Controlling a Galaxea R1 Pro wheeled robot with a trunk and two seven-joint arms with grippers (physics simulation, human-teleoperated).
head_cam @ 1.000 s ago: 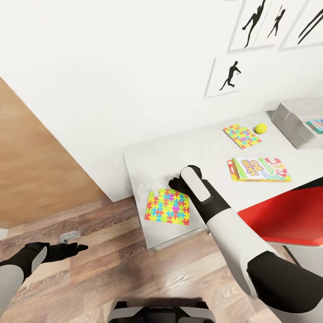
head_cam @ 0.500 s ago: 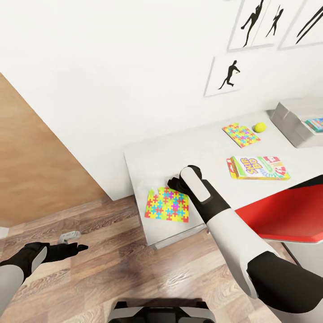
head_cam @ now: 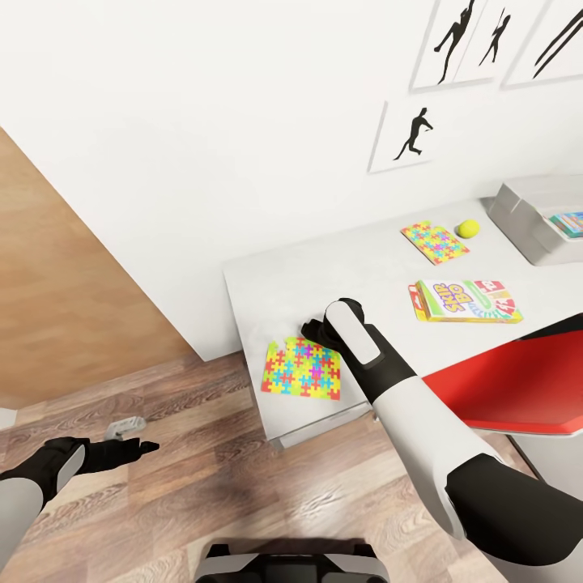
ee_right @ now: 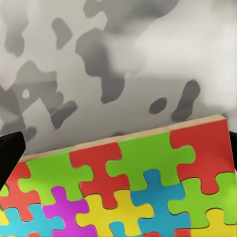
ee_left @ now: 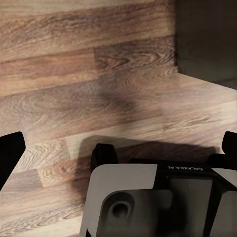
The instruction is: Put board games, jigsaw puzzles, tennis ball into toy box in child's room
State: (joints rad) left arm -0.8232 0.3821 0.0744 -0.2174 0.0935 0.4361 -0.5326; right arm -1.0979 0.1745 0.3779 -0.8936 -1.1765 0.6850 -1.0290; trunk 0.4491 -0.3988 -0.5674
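Note:
The larger jigsaw puzzle [head_cam: 301,368] lies near the table's [head_cam: 267,283] left front corner. My right gripper [head_cam: 312,330] is over its far edge, open, and the puzzle's edge [ee_right: 148,173] lies between the spread fingertips [ee_right: 9,154]. Further right are the smaller jigsaw puzzle [head_cam: 435,243], the tennis ball [head_cam: 467,229] and the SKIP-BO board game [head_cam: 465,301]. The grey toy box [head_cam: 518,214] stands at the right end with a blue game box [head_cam: 571,223] inside. My left gripper [head_cam: 134,447] hangs open over the wood floor [ee_left: 98,89], holding nothing.
A red chair [head_cam: 518,389] stands against the table's front edge beside my right arm. A brown wooden panel [head_cam: 65,308] rises at the left. Black silhouette pictures [head_cam: 413,134] hang on the white wall. The robot's base [head_cam: 287,563] shows below.
The table and its things have slid slightly up in the picture, a small camera shift. Both grippers keep the same pose and stay open.

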